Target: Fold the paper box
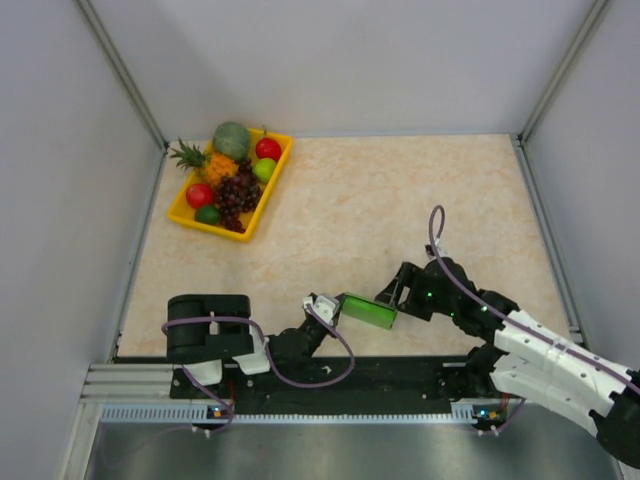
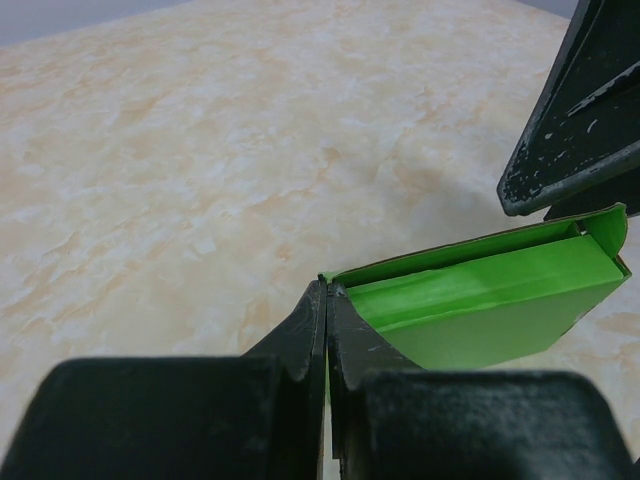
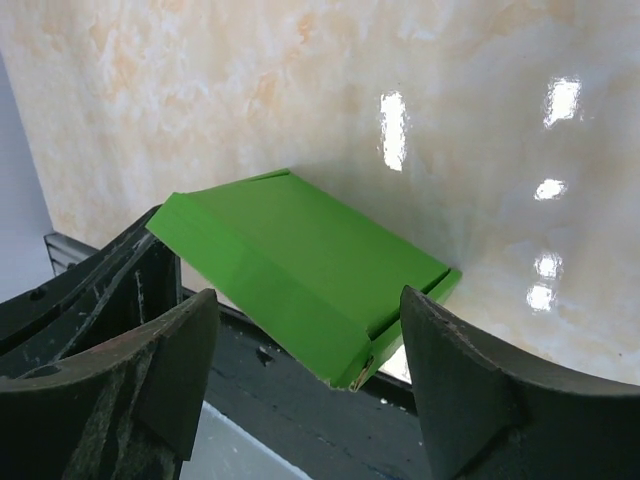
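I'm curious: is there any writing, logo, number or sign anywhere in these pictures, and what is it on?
No readable text shows in any view.
paper box: plain green, no print on the faces in view.
yellow fruit tray: no label visible.
right arm's white shell: no legible marking; anything there is too small to tell.

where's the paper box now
Top view: the paper box is by the near edge of the table, pinched in the left gripper, the open right gripper at its other end.
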Controlling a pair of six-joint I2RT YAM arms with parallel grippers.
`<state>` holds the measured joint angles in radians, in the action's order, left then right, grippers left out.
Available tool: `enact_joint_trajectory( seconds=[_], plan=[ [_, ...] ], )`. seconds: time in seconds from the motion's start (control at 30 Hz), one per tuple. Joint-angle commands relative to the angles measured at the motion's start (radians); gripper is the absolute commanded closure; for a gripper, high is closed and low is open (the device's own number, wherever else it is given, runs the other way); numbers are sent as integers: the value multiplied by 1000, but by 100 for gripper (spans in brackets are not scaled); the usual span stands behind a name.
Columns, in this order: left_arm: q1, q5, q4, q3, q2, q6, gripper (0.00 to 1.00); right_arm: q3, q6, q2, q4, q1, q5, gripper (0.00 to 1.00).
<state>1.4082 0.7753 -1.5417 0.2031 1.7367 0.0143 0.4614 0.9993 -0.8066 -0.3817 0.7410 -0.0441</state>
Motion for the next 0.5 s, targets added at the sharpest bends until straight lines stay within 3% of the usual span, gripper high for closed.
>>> enact_joint_trajectory(
  seconds=[0.0,0.1,0.3,0.47],
  plan=[
    [14,-11,-118,-33,34,19,100,-1,82,79,3,12,62,25],
    [15,-10,-121,-34,37,19,100,-7,233,148,-107,11,89,2],
    [17,-16,-127,-30,46,19,100,-102,661,274,-105,52,32,1],
    [20,-21,-127,-30,43,19,100,-145,860,198,25,93,-23,3]
  ],
)
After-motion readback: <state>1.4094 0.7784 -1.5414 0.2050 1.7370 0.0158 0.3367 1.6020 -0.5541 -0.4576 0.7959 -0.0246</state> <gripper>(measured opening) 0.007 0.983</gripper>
